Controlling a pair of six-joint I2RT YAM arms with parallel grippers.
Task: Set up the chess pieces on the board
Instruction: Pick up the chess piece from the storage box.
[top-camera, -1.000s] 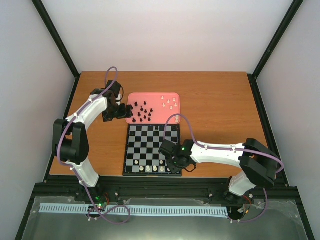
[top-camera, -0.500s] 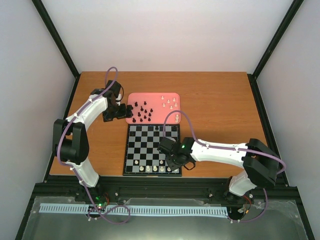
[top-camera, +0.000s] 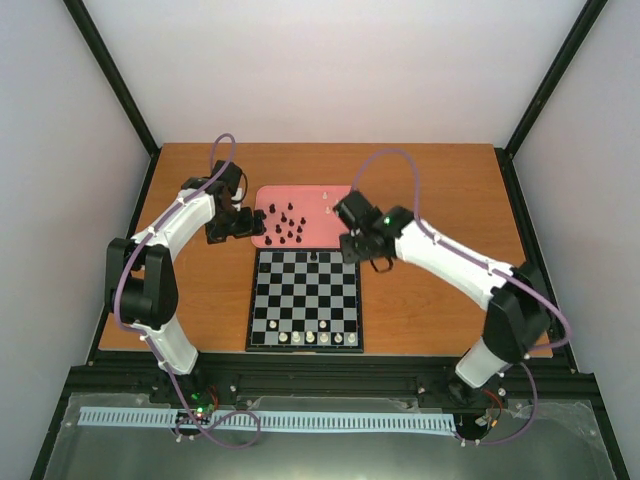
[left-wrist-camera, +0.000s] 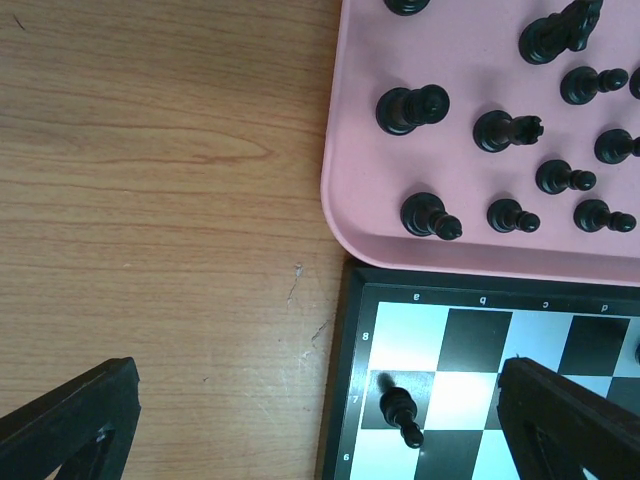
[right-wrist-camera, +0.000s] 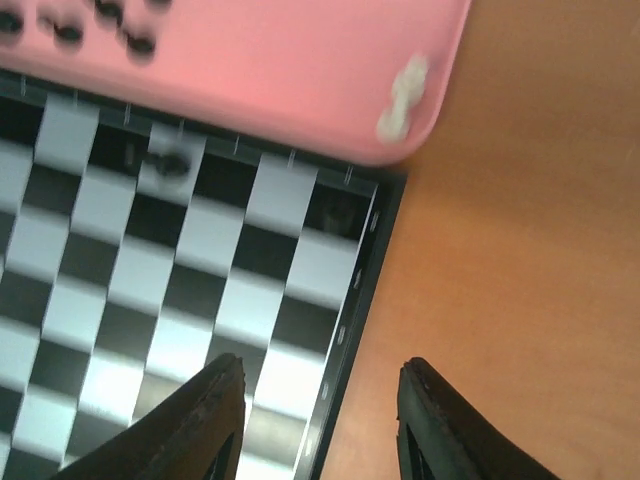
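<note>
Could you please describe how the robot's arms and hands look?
The left arm and right arm have white shells, black joints and a purple cable each. The left hand and right hand are black, two-fingered. Right wrist shows a green light.

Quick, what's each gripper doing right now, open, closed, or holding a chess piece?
Left gripper: open, holding nothing.
Right gripper: open, holding nothing.

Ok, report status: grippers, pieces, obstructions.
Left gripper open, empty. Right gripper open, empty. Flat black-and-pale checked chessboard: cream figurines on near row, two black figurines far side; most black figurines on pink rounded tray. No obstruction seen.
</note>
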